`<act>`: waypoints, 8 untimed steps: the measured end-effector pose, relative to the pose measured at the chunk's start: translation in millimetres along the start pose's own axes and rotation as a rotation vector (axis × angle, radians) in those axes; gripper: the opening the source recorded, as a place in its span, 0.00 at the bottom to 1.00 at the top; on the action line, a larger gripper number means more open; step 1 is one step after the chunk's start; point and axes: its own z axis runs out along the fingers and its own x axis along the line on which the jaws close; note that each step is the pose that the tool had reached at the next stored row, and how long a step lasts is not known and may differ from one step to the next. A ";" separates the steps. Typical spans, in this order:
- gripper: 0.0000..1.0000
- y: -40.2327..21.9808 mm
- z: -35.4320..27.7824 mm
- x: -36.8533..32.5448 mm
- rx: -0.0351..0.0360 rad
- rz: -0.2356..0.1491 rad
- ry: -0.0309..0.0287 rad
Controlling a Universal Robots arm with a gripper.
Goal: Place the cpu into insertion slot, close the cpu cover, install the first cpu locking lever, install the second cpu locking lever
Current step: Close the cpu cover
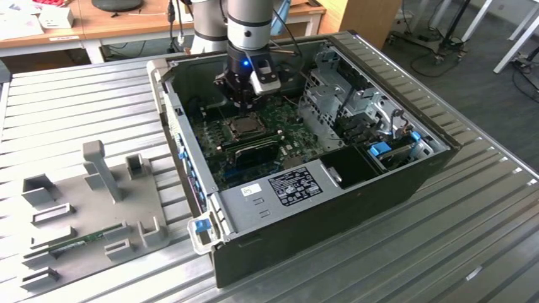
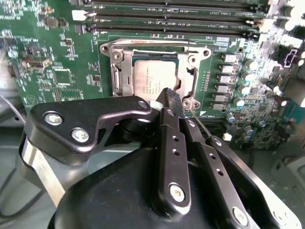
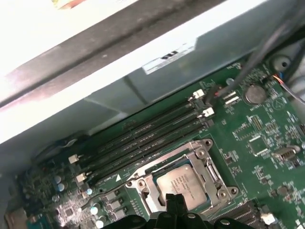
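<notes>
Fingers [image 2: 170,125] closed narrow, tips at cpu cover [image 2: 116,74] rim over seated cpu [image 2: 147,78]; memory slots [image 2: 167,21] beside

The cpu [image 2: 151,78] is sitting flat in the insertion slot [image 1: 246,126], its dull silver-grey top facing up with faint print across it. In both wrist views it is lying square in the socket, on the green board just beside the long black memory slots. The cpu cover [image 2: 117,71] is lying down flat over it, a thin silvery frame hugging the chip's edges, the cpu [image 3: 183,186] showing through the big window and the cover [image 3: 151,190] shining around it.
</notes>
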 end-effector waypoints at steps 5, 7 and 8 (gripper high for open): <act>0.10 0.0 0.0 0.0 -0.0025 -0.066 0.0015; 0.10 0.0 0.1 0.0 -0.0034 -0.095 0.0026; 0.10 0.0 0.0 0.0 -0.0037 -0.109 0.0032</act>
